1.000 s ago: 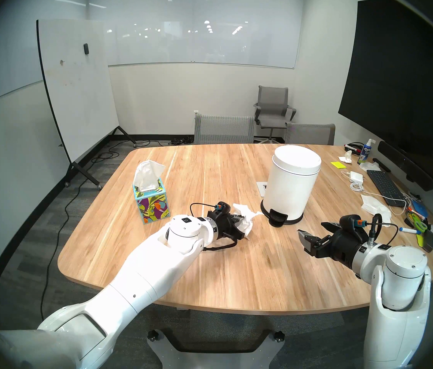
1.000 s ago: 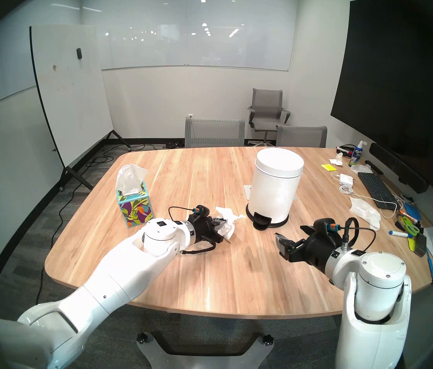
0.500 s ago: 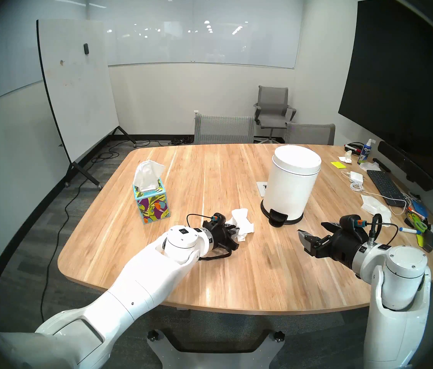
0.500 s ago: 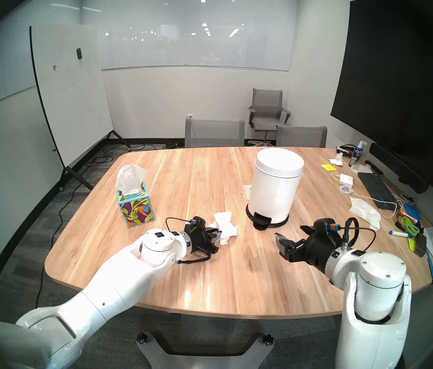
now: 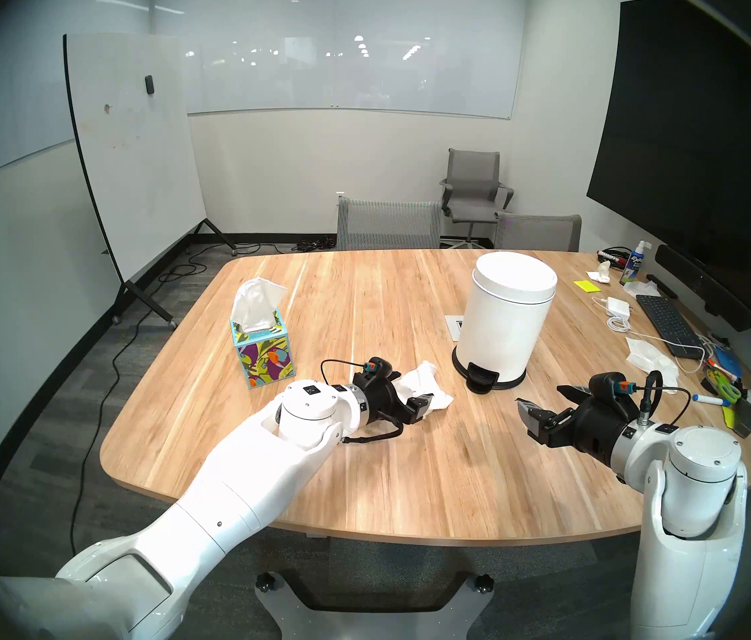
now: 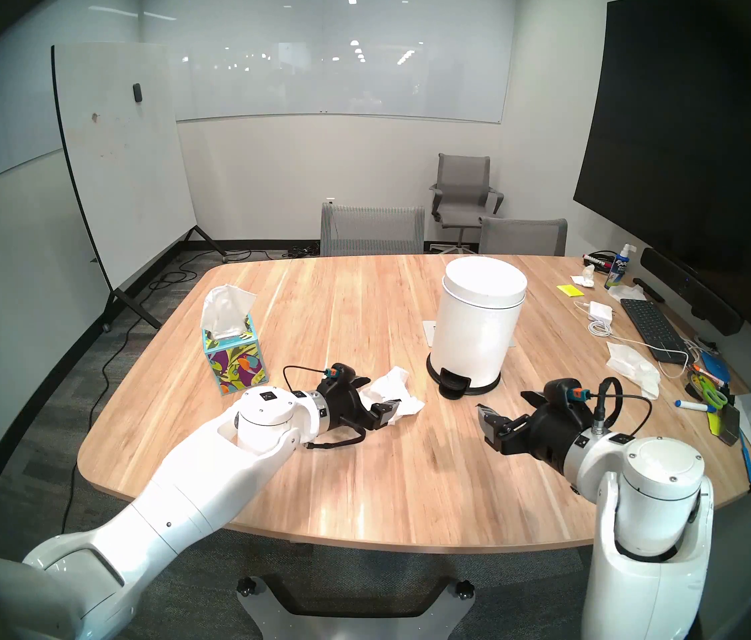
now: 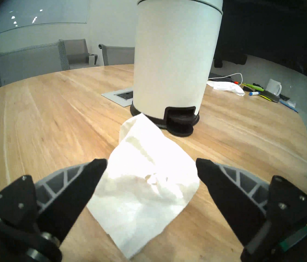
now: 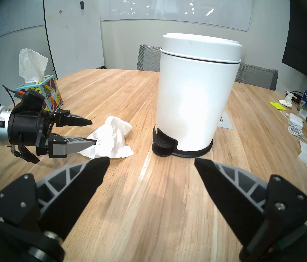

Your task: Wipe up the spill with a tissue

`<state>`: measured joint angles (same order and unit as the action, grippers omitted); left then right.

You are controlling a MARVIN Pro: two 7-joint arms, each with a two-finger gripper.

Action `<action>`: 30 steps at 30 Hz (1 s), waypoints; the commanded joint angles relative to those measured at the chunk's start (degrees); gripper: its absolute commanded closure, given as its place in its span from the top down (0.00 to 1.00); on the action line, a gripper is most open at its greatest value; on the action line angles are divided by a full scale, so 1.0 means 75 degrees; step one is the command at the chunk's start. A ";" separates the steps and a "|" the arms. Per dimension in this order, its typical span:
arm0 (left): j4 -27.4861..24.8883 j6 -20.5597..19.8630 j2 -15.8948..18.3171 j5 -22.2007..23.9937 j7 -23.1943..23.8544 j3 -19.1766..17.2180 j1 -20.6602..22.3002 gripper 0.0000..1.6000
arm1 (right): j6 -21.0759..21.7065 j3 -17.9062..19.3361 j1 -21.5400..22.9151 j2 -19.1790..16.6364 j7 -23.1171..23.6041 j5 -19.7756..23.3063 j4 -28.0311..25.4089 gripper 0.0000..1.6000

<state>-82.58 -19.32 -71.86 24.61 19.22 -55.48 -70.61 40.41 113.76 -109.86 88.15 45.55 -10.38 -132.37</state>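
The wooden counter (image 5: 364,463) carries a closed white pedal bin (image 5: 505,320) and, far left, a leaf-print box (image 5: 262,355) with tissues inside. The tissue (image 5: 424,385) lies crumpled between the spread left hand (image 7: 150,168). The right hand (image 8: 151,166) is spread, empty.

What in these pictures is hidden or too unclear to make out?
- The spill: no dark spots show in any view; whatever lies beneath the crumpled white paper tissue is covered.
- Inside of the white round pedal bin: its lid is shut.
- Tissue surface in the left wrist view: glare washes it out between the open left hand.
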 commanded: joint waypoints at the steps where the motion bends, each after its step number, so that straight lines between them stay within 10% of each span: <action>1: -0.0932 -0.0220 0.0448 0.0366 0.0390 -0.0335 -0.0109 1.00 | -0.0012 0.0017 0.0022 -0.0009 0.0002 0.0008 -0.0135 1.00; 9: -0.1689 -0.1340 0.0739 0.0314 0.0168 -0.0344 -0.0016 1.00 | -0.0008 0.0019 0.0015 -0.0006 0.0001 0.0007 -0.0150 1.00; 30: -0.0731 -0.3010 -0.0565 -0.0012 -0.0296 0.0258 0.1458 1.00 | -0.0009 0.0019 0.0016 -0.0007 0.0002 0.0007 -0.0147 1.00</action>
<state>-89.65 -39.64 -72.26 24.18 17.07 -53.96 -64.25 40.41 113.76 -109.85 88.15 45.56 -10.38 -132.36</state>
